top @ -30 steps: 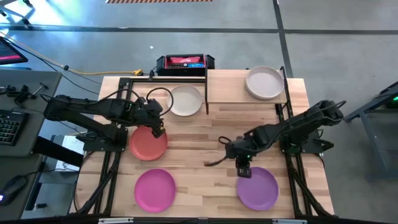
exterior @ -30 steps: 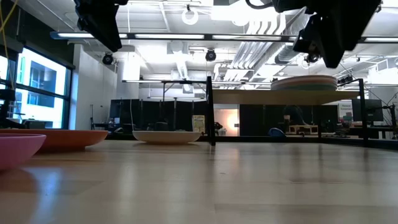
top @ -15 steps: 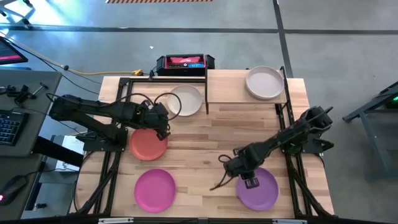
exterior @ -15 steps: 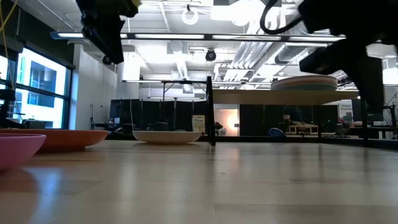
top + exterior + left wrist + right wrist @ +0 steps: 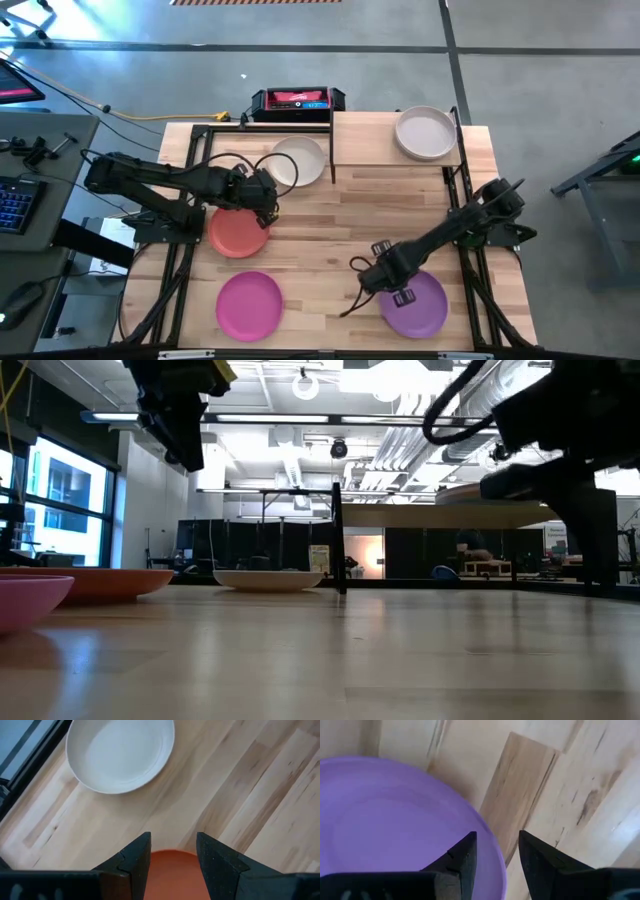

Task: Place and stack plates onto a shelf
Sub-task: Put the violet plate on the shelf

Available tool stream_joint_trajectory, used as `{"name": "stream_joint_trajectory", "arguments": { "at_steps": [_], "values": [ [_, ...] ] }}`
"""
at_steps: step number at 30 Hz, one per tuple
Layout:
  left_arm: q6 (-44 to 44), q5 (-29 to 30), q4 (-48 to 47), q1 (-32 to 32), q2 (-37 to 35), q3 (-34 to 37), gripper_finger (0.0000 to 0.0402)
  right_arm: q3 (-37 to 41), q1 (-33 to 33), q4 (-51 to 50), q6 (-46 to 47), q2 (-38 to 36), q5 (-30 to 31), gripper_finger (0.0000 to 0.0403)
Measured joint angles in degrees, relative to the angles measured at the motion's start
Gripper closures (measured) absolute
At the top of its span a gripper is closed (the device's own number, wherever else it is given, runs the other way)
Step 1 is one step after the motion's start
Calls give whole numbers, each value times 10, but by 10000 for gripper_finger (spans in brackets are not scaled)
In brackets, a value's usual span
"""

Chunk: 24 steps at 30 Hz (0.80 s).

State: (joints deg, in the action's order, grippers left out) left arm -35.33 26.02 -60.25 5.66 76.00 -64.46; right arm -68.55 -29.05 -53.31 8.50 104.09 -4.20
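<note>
The purple plate [image 5: 415, 304] lay flat on the surface [image 5: 340, 210] at its near right corner, with the right tool [image 5: 402, 294] directly over its left rim, fingers spread and nothing held; the right wrist view showed the rim [image 5: 490, 855] between the two fingers. The coral red plate [image 5: 238, 231] lay at mid left, the left tool [image 5: 266, 209] at its upper right edge, also spread and empty. The white plate [image 5: 298, 161] and magenta plate [image 5: 249, 304] lay untouched. The shelf [image 5: 392, 148] at the far right carried a stack of plates [image 5: 425, 132]. Judged step: only the right arm was at the approach to a rim grasp. Next, the right tool must drop onto the rim and close before lifting
</note>
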Motion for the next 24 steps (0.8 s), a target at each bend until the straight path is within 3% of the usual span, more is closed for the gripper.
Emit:
{"name": "stream_joint_trajectory", "arguments": {
  "at_steps": [18,24],
  "values": [
    [10,0,-1,0,0,0,255,0,0,-3,1,46,-5,281],
    [10,0,-1,0,0,0,255,0,0,-13,5,47,-5,330]
  ]
}}
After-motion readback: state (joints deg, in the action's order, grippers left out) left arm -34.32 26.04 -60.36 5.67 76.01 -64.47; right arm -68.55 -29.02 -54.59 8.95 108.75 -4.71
